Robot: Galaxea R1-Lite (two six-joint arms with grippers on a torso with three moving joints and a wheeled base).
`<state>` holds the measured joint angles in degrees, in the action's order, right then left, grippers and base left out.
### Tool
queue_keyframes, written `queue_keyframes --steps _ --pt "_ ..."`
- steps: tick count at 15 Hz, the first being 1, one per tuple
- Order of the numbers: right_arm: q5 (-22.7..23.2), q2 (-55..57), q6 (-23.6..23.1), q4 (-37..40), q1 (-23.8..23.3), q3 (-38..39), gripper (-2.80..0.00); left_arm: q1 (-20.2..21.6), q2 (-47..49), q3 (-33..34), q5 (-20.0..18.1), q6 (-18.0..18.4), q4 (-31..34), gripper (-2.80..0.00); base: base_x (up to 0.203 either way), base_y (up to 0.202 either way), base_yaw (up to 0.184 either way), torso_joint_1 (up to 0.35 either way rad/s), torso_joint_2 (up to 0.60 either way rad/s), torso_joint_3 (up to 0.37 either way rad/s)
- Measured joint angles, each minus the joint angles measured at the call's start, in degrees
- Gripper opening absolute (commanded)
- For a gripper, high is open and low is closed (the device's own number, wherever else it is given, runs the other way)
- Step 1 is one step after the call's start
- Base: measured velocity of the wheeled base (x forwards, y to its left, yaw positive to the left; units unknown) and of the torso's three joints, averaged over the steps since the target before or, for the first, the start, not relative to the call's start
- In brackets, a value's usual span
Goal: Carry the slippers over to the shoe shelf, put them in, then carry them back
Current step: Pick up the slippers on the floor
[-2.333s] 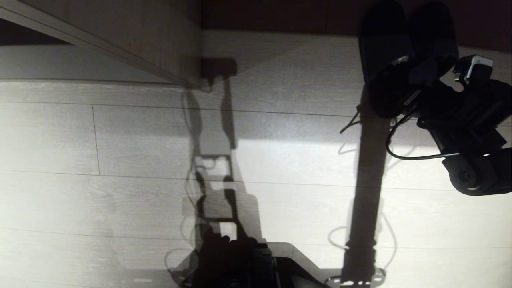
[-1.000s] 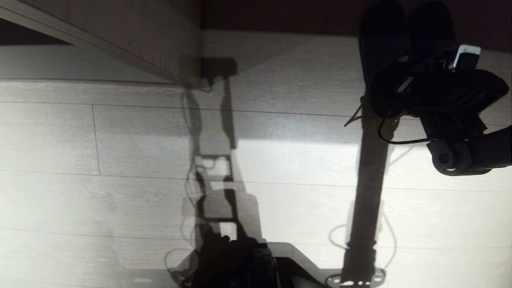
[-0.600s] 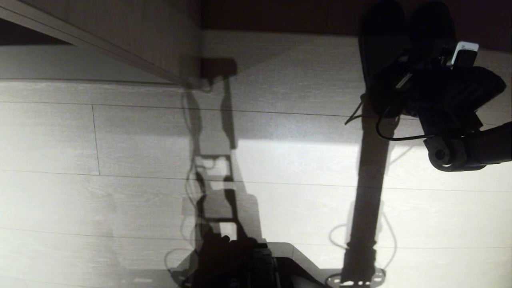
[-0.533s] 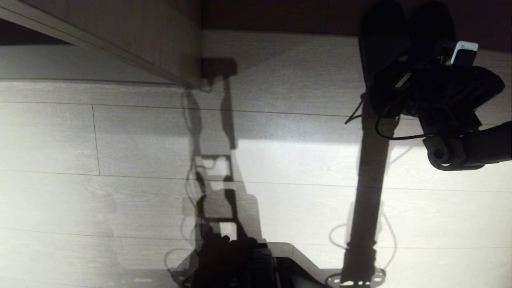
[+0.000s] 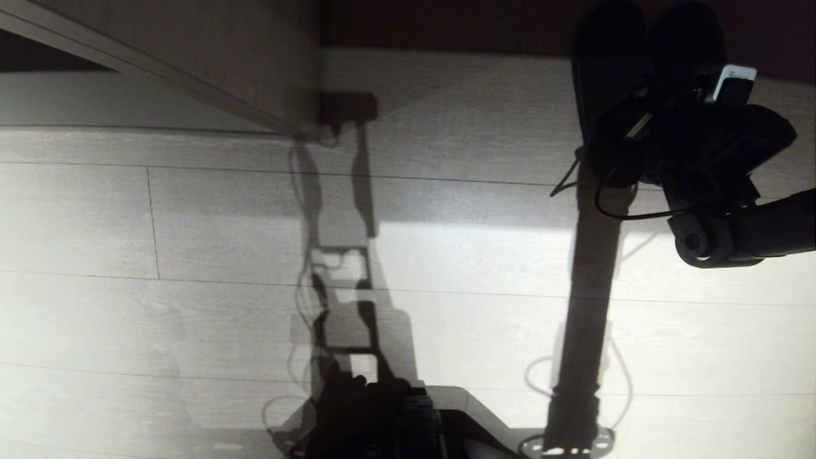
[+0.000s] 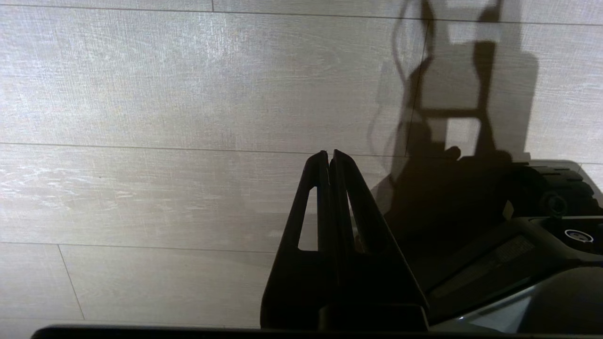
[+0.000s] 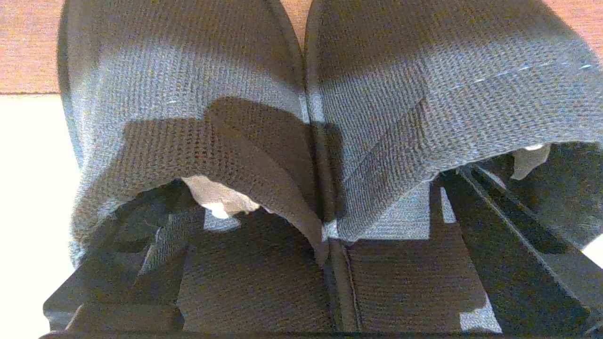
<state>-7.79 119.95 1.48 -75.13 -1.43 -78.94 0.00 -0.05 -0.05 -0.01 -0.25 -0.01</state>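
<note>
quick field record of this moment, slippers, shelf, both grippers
slippers: pair side by side, touching, toes toward the dark brown back, resting on the wood floor
right gripper: open, one finger inside each slipper's heel opening, straddling their inner edges
left gripper: shut, empty, above the floor
held: nothing clamped yet
likely next: closing on the slippers' inner edges

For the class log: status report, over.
Right tool open at slippers, heel end. Left tool shut, parked. Slippers side by side. Nothing in the way.
</note>
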Motion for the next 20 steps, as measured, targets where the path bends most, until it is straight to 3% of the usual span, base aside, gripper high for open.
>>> queue_keyframes --steps 13,14,20 --pt "0.0 0.3 0.1 0.2 -0.8 -2.3 -0.04 0.0 0.0 0.0 0.0 0.0 0.0 -2.80 0.000 0.000 0.000 0.000 0.00 0.000" --pt "0.0 0.3 0.1 0.2 -0.8 -2.3 -2.80 0.0 0.0 0.0 0.0 0.0 0.0 -2.80 0.000 0.000 0.000 0.000 0.00 0.000" --pt "0.0 -0.1 0.2 0.3 -0.8 -2.0 -2.80 0.0 0.0 0.0 0.0 0.0 0.0 -2.80 0.000 0.000 0.000 0.000 0.00 0.000"
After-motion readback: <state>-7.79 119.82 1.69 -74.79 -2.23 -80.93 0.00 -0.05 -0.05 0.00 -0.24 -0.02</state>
